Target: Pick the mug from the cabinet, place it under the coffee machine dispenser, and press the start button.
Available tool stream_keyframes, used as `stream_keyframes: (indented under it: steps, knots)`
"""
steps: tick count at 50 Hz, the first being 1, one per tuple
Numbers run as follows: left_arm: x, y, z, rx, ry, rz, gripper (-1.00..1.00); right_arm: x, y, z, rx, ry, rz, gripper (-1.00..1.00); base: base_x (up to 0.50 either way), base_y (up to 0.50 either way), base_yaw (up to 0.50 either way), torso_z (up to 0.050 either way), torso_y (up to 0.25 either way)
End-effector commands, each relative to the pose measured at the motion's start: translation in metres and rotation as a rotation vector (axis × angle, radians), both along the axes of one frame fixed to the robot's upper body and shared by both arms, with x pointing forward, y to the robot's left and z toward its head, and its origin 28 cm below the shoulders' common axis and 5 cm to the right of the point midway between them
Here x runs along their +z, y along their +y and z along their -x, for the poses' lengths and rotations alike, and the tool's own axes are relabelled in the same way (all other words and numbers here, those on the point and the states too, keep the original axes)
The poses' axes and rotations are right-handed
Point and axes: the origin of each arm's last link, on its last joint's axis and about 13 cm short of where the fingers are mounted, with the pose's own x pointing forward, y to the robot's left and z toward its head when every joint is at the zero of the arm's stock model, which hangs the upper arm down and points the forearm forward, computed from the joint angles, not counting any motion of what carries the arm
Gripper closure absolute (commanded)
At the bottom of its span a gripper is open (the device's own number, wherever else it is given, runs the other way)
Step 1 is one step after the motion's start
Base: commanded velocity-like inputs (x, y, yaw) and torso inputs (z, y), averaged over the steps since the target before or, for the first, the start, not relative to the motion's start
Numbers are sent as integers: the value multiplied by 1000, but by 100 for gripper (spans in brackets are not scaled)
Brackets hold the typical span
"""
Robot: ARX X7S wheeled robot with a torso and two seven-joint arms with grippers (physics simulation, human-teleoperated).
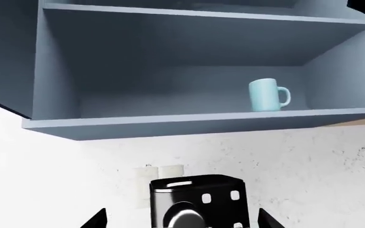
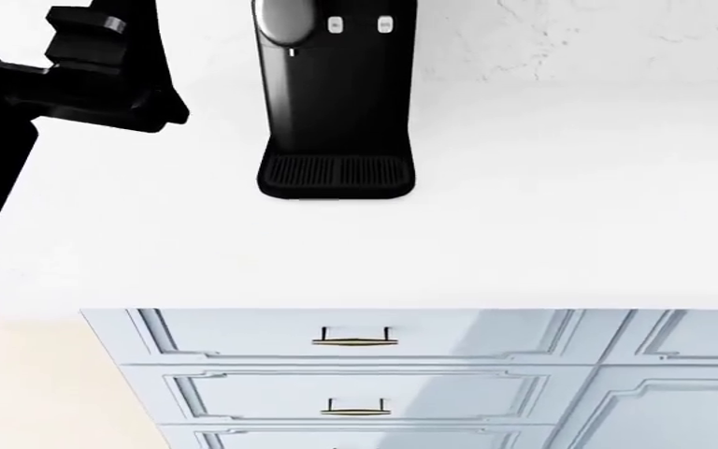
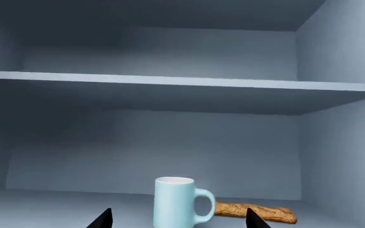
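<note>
A: Right gripper (image 3: 177, 219) first; its two black fingertips (image 3: 100, 219) sit spread wide, nothing between them but air, so open and empty; agree?

B: Agree; the mug (image 3: 175, 201) stands upright straight ahead of that gap, centred between the tips, apart from them, not yet touched; its long axis is vertical; its loop handle sticks out sideways toward the baguette (image 3: 255, 211), which lies just behind and beside the mug on the same cabinet shelf (image 3: 43, 202).

A: Left gripper (image 1: 181, 221)?

B: Tips also apart and empty; from its wrist view the mug (image 1: 266, 95) is well away, up on the lower shelf of the cabinet (image 1: 169, 121), near the cabinet's side wall; the coffee machine (image 1: 195, 199) is what sits ahead of that gripper, below the cabinet.

A: So the right arm is nearer the mug by a lot.

B: My read, yes; next move looks like a straight advance so the jaws straddle the mug body, clear of the handle; risk is nudging it back into the baguette.

A: Machine side?

B: Head view: the coffee machine dispenser (image 2: 280, 21) hangs over the ribbed tray (image 2: 337, 174), tray bare on the counter (image 2: 559, 224); placing and button press not yet done.
</note>
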Motion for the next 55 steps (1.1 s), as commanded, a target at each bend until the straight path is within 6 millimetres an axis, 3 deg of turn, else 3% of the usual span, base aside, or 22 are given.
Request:
stream_keyframes:
  steps: [1, 55]
  knots:
    - [17, 14, 8, 62, -81, 37, -100, 0, -1, 0, -11, 0, 9, -100, 312, 0, 0, 0, 0]
    - [10, 15, 6, 70, -76, 17, -100, -18, 1, -14, 13, 135, -3, -100, 206, 0, 0, 0, 0]
